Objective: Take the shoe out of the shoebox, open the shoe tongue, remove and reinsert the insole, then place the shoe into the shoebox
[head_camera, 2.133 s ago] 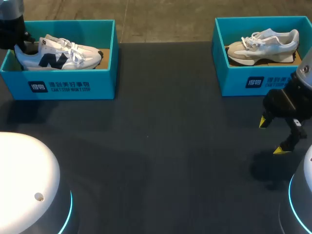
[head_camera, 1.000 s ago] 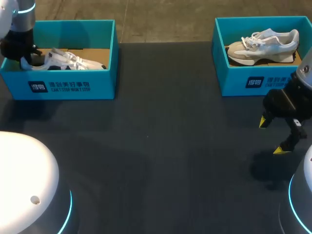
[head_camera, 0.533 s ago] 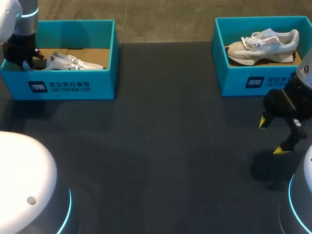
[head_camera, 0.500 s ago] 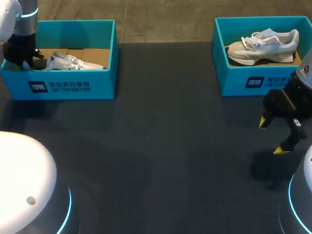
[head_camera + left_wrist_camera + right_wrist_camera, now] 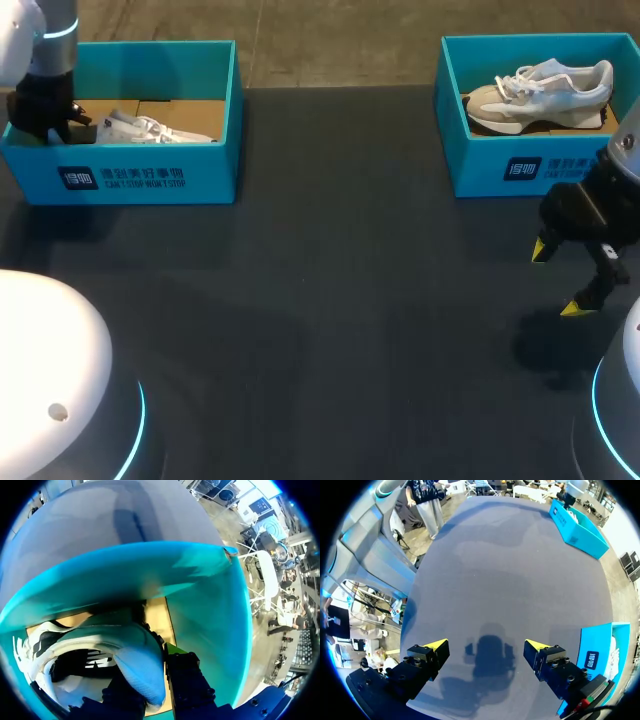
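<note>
While the left gripper (image 5: 45, 118) pinches the white sneaker (image 5: 150, 128) by the heel inside the teal shoebox (image 5: 140, 175), far-left corner of the table (image 5: 330, 300), the right gripper (image 5: 558, 279) hangs wide open by the right edge.

white shoe (image 5: 150, 129), inside left teal shoebox (image 5: 212, 165)

Left shoebox (image 5: 215, 160) holds the shoe (image 5: 150, 129), right shoebox (image 5: 480, 165) another shoe (image 5: 545, 92).
</note>
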Tool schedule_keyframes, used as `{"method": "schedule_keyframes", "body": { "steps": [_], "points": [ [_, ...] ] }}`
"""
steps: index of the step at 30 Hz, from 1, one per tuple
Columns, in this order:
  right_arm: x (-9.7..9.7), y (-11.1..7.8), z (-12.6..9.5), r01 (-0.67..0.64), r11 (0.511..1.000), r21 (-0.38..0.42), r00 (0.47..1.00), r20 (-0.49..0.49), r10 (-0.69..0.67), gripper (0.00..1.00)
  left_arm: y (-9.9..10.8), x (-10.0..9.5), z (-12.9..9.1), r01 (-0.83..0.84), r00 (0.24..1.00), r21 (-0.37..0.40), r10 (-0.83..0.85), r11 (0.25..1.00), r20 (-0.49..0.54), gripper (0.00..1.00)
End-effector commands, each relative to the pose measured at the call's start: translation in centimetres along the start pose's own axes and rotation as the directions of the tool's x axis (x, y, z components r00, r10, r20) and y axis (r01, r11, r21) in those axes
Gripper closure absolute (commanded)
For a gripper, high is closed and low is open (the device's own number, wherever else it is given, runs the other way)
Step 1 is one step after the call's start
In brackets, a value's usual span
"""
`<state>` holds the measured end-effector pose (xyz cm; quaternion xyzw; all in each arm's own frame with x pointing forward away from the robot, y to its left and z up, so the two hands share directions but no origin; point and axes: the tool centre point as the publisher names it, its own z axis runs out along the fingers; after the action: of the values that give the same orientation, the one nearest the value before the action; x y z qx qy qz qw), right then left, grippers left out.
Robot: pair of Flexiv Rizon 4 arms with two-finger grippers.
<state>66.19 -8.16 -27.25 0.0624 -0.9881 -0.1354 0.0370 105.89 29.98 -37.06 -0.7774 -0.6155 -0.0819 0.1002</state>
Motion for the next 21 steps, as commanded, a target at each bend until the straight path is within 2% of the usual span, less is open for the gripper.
{"method": "schedule_keyframes", "body": {
  "steps": [1,15,21],
  "points": [
    [-0.06,0.06,0.09,-0.001,1.000,0.004,1.000,-0.001,0.001,0.00,-0.05,0.11,0.17,-0.014,1.000,0.000,0.014,1.000,0.014,1.00],
    [-0.06,0.06,0.09,-0.001,1.000,0.004,1.000,-0.001,0.001,0.00,-0.20,0.50,-0.42,-0.032,0.999,-0.022,0.033,0.999,0.039,1.00],
    [-0.06,0.06,0.09,-0.001,1.000,0.004,1.000,-0.001,0.001,0.00,-0.52,-0.04,-0.05,-0.053,0.998,-0.017,0.053,0.998,0.019,1.00]
  ]
}}
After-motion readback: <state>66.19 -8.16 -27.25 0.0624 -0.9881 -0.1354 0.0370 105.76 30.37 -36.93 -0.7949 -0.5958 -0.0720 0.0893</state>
